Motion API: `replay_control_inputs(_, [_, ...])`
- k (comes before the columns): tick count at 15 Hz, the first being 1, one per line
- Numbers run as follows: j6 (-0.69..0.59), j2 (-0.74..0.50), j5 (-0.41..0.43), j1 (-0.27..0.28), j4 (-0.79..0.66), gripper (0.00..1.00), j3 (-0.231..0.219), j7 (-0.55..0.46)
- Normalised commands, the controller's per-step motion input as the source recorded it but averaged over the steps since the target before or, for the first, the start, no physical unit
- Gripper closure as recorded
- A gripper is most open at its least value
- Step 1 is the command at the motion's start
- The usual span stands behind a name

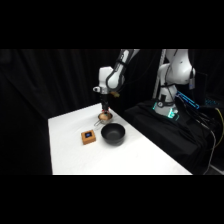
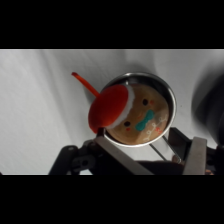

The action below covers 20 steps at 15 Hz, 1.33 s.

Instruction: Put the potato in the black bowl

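The potato (image 2: 137, 112) is a small rounded tan toy with a painted face and a red cap. It lies inside a shiny silver pan (image 2: 170, 95). In the side view the potato (image 1: 104, 116) sits just behind the black bowl (image 1: 113, 134). The bowl also shows as a dark blur at the right edge of the wrist view (image 2: 210, 100). My gripper (image 1: 105, 107) hangs straight above the pan. In the wrist view the gripper (image 2: 150, 147) is open, with one finger on each side of the pan's near rim and nothing held.
A brown square block with a dark blue top (image 1: 89, 136) sits left of the bowl. The pan's thin silver handle (image 2: 84, 85) points toward the block. The table's right edge (image 1: 150, 137) runs close past the bowl, with dark equipment beyond.
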Motion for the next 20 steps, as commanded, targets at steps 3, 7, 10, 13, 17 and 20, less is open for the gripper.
replay_control_inputs(3, [0.14,0.09,0.020,-0.055,0.02,0.00,0.028,-0.15])
replay_control_inputs(7, [0.07,-0.04,-0.040,-0.031,-0.07,0.00,-0.007,-0.12])
replay_control_inputs(10, [0.00,-0.08,-0.106,0.032,-0.14,0.00,-0.035,-0.05])
replay_control_inputs(13, [0.03,-0.13,-0.422,-0.123,-0.19,0.00,0.112,0.24])
replay_control_inputs(17, [-0.03,-0.20,-0.393,-0.024,-0.16,0.35,0.049,0.29])
replay_control_inputs(20, [-0.06,-0.07,-0.197,0.001,0.04,0.60,0.102,0.24])
